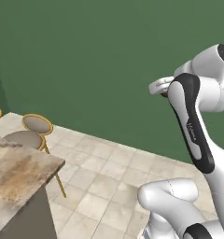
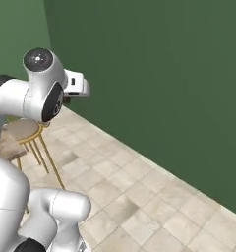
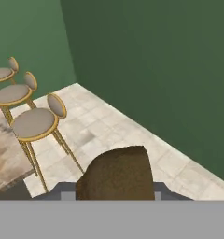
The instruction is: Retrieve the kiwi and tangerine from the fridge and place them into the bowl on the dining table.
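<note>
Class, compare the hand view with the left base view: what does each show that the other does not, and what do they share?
Hand view alone: a brown fuzzy fruit, evidently the kiwi, sits between the fingertips of the gripper, and there is a row of three stools beside the marbled edge.

Left base view alone: the robot's white arm rising at the right, with its hand turned away toward the wall.

Both: the dining table with its brown-beige marbled top, gold-legged stools, the green wall and the pale tiled floor.
</note>
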